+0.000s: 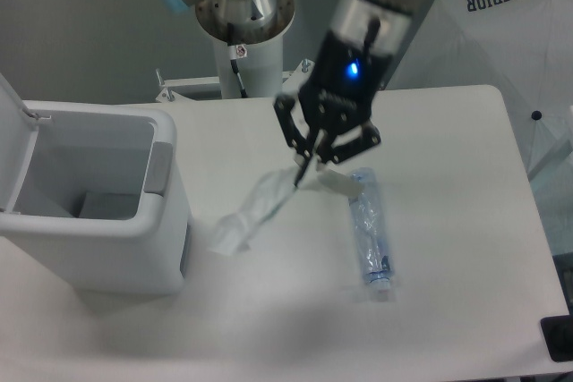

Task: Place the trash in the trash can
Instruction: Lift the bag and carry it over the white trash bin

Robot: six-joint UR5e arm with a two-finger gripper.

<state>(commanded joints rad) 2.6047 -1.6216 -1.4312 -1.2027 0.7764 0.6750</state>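
Observation:
My gripper (pixel 309 165) is raised above the table's middle, shut on the upper end of the crumpled white plastic wrapper (pixel 253 211), which hangs down and to the left in the air. The crushed clear plastic bottle (pixel 370 232) with a white cap lies flat on the table to the right of the gripper, untouched. The white trash can (pixel 98 246) stands at the left with its lid flipped open and a grey panel on its right rim; the wrapper's lower tip hangs just right of it.
The arm's white base column (pixel 242 42) rises at the back centre. A white umbrella-like cover (pixel 510 51) with "SUPERIOR" lettering stands beyond the table's right edge. A dark object (pixel 560 337) sits at the front right corner.

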